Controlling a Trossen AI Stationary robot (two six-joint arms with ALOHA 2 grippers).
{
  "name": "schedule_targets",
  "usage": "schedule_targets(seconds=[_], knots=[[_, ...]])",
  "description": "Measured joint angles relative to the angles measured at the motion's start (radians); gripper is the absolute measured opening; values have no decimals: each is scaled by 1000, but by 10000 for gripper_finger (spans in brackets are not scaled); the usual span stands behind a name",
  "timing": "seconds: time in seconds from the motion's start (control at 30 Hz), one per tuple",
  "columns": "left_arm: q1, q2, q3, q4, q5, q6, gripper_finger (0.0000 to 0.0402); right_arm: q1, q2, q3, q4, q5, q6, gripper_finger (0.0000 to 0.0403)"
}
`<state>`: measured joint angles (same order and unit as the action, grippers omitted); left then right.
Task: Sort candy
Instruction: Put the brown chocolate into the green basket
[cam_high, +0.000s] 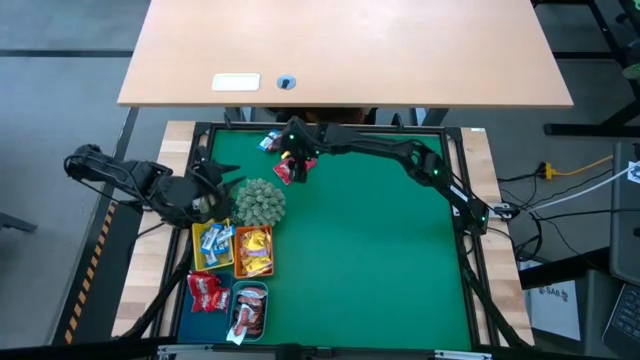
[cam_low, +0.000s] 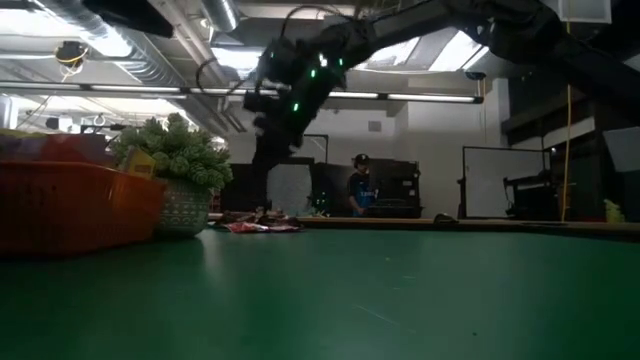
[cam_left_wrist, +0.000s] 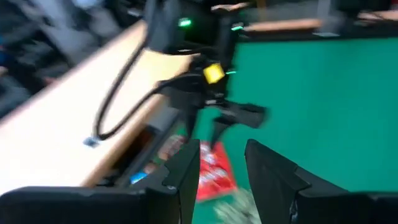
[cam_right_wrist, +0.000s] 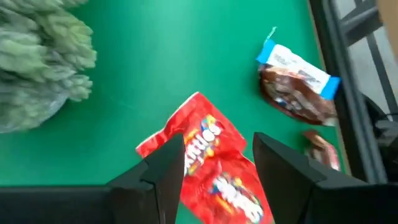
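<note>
high view: right gripper (cam_high: 297, 158) sits at the far left part of the green mat (cam_high: 380, 260), over a red packet (cam_high: 291, 172) just beyond the spiky plant ball (cam_high: 260, 201). a blue-white wrapper (cam_high: 270, 141) lies near it by the far edge. left gripper (cam_high: 212, 192) waits at the mat's left edge beside the plant. the four trays along the left already hold candy: yellow tray (cam_high: 213, 244), orange tray (cam_high: 253, 250), blue tray (cam_high: 208, 291), teal tray (cam_high: 248, 308). reds seem to be in the blue one, so that's prob the drop spot

low view: right arm comes down from above behind the plant; loose candy lies flat on the mat under it, too small to sort out

left wrist view: left fingers stand apart w/ nothing between them; red packet shows beyond them, right arm over it

right wrist view: right fingers are spread, one each side of the red packet, which lies flat. can't tell if they touch it yet. a brown bar w/ blue-white ends (cam_right_wrist: 297, 84) lies apart near the mat edge

to do it well: drop straight down till tips meet the mat, pinch across the packet's narrow width, lift clear of the plant before swinging to the trays
</note>
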<state>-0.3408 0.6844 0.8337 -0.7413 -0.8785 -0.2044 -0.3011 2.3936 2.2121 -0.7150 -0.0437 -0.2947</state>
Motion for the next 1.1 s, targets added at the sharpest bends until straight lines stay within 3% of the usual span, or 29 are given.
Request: schedule_targets(seconds=[0.13, 0.23, 0.43, 0.83, 1.1], knots=[[12, 47, 0, 103, -172, 17, 124, 0, -4, 147, -165, 5, -9, 188], [57, 77, 0, 164, -201, 15, 124, 0, -68, 114, -155, 12, -37, 188], [267, 116, -1, 205, 15, 4, 124, 0, -154, 120, -184, 59, -50, 188], [795, 272, 0, 349, 457, 114, 124, 13, -201, 120, -188, 26, -50, 188], [1028, 455, 0, 368, 609, 112, 124, 21, -201, 120, -194, 24, -50, 188]])
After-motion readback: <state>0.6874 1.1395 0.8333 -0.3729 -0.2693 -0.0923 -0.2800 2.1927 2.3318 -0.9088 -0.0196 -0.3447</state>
